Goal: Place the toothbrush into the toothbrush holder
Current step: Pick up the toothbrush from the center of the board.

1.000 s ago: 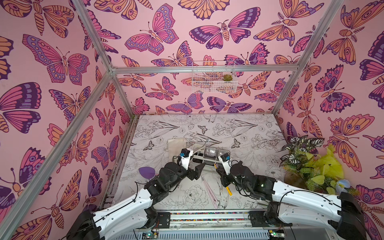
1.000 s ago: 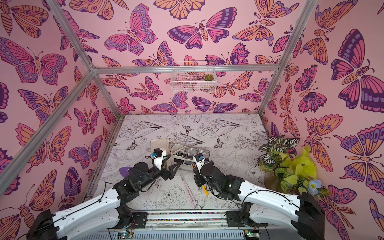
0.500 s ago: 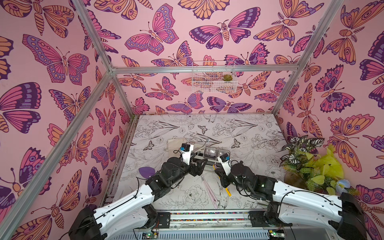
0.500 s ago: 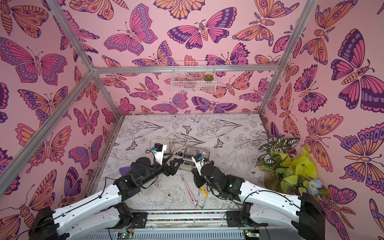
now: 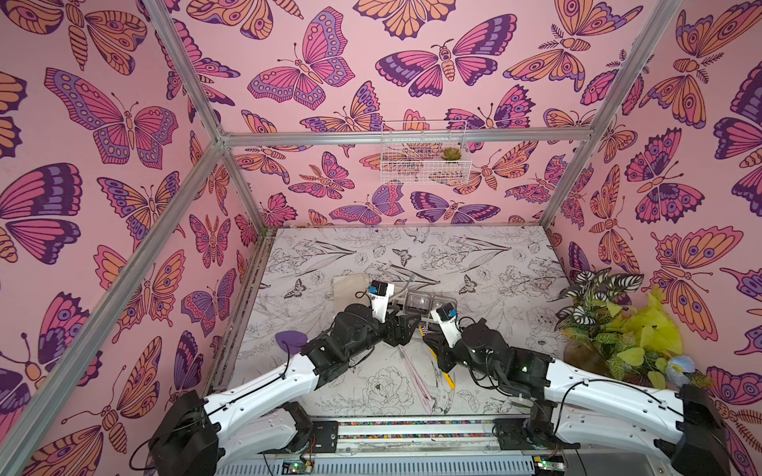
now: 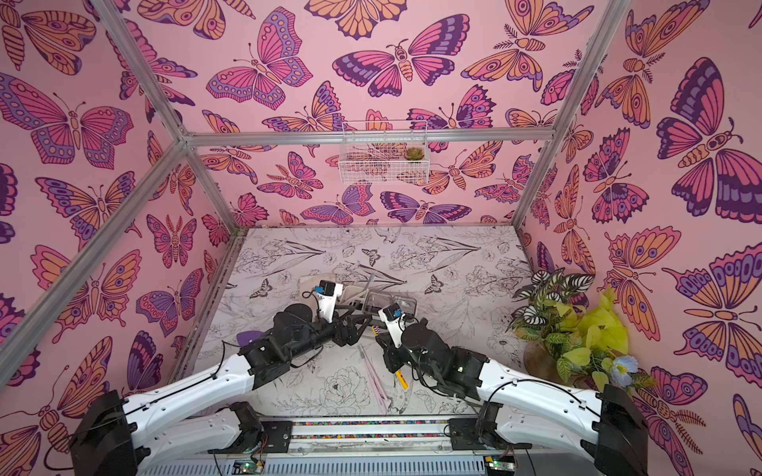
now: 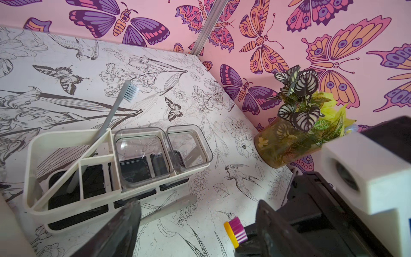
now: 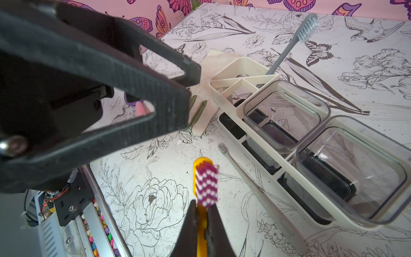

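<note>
The toothbrush (image 8: 205, 182) is yellow with magenta-and-white bristles, and my right gripper (image 8: 203, 205) is shut on its neck, holding it just above the table in front of the toothbrush holder (image 8: 224, 76). The holder is a white caddy with two clear square cups; a grey brush (image 8: 287, 49) leans in its slotted compartment. My left gripper (image 7: 198, 227) stands open and empty beside the holder (image 7: 66, 138), with the yellow brush head (image 7: 235, 229) near one finger. In both top views the two grippers (image 5: 402, 325) (image 6: 381, 336) meet before the holder (image 5: 429, 301).
A pale grey brush (image 8: 244, 175) lies on the table along the holder's front side. A pink brush (image 5: 416, 383) lies nearer the front rail. A potted plant (image 5: 606, 325) stands at the right wall, a purple object (image 5: 290, 340) at the left, a wire basket (image 5: 424, 158) on the back wall.
My left arm has reached farther in toward the holder, and its jaws have narrowed slightly. The right gripper has hardly moved and keeps its hold on the yellow toothbrush.
</note>
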Controlling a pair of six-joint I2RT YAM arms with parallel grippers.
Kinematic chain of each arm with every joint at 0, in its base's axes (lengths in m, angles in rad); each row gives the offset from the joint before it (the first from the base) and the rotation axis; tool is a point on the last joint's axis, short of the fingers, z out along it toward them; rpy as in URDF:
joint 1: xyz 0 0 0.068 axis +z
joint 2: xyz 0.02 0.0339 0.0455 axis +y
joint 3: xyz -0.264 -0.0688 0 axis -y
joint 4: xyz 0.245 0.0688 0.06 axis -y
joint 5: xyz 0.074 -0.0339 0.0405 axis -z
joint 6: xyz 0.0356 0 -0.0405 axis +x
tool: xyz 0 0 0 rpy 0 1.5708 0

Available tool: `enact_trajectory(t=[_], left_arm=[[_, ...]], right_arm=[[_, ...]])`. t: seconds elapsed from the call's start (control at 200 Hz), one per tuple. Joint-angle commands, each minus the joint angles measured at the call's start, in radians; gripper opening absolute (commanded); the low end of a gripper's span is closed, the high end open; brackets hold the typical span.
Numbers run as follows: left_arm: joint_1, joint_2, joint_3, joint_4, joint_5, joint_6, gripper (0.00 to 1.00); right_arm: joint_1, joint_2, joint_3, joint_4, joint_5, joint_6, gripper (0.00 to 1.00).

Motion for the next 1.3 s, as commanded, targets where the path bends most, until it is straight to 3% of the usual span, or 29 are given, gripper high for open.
enact_trajectory(t=[0.0, 0.17, 0.25, 0.456, 0.766, 1.297], left_arm=[[-0.002, 0.016, 0.013, 0.022, 0.041, -0.034, 0.82], [-0.002, 0.042, 0.015, 0.063, 0.072, -0.074, 0.8], [-0.002, 0.054, 0.027, 0.079, 0.109, -0.081, 0.68], [-0.002, 0.091, 0.057, 0.101, 0.19, -0.115, 0.66], [-0.002, 0.116, 0.062, 0.122, 0.23, -0.14, 0.48], [-0.002, 0.165, 0.067, 0.159, 0.267, -0.142, 0.46]], right_arm=[[-0.005, -0.027, -0.004, 0.014, 0.001, -0.013, 0.09], [-0.005, -0.016, 0.008, 0.009, 0.025, -0.043, 0.09], [-0.005, -0.002, 0.02, 0.0, 0.037, -0.055, 0.09], [-0.005, 0.012, 0.036, 0.018, 0.046, -0.076, 0.09], [-0.005, 0.005, 0.043, 0.041, 0.083, -0.09, 0.09], [-0.005, 0.014, 0.051, 0.086, 0.124, -0.101, 0.09]])
